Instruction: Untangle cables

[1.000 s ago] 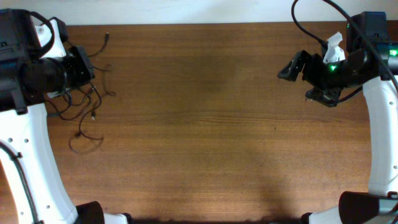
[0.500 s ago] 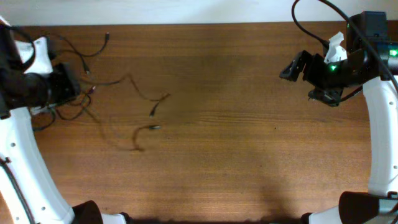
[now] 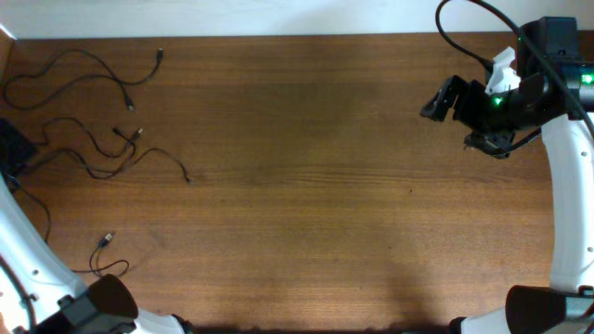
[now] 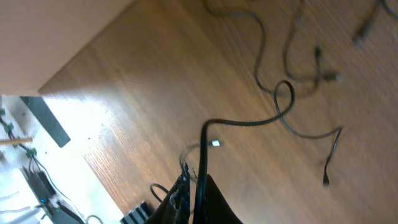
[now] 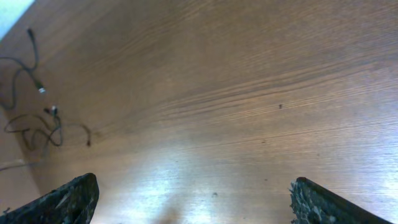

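Cables (image 4: 242, 122) sprawl near the table's (image 3: 325, 186) left edge, where the left gripper (image 4: 196, 186) seems pinched on one strand. The right gripper (image 5: 193, 186) gapes wide, holding nothing, above open wood.

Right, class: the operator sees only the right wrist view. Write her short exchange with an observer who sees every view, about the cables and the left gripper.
Operator: Is the left gripper holding anything?
Observer: Yes. It pinches one cable, which loops away across the table.
Operator: Any cord I can't see?
Observer: One plug end lies low on the left in the overhead view, apart from the other cables.
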Robot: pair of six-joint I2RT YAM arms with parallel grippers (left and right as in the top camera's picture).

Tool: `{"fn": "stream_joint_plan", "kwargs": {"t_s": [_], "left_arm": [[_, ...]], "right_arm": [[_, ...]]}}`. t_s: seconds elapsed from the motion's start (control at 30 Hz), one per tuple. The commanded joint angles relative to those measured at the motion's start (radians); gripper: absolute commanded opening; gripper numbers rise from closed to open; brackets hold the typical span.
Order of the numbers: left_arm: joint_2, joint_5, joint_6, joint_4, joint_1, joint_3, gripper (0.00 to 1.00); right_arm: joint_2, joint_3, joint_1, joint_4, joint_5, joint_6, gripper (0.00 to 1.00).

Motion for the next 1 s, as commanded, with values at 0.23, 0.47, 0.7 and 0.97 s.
{"fn": "stream_joint_plan", "kwargs": {"t_s": [0.23,0.47,0.7,0.97], "left_arm": [[0.211,-0.045,-0.070,0.098,0.259,0.002,0.10],[0.396,-0.092,-0.070,0.251,0.355,0.002,0.19],[0.491,0.089,-0.065,0.369,0.363,0.002,0.98],[0.492,0.244,-0.043,0.232,0.314,0.001,0.88]], "right_arm": [[-0.022,0.014,0.004,-0.005,0.053,-0.014,1.00],[-0.022,0.014,0.004,-0.004,0.055,-0.014,0.97],[-0.022,0.014,0.004,0.008,0.055,-0.014,0.96],[0.002,0.013,0.004,0.005,0.054,-0.014,0.96]]}}
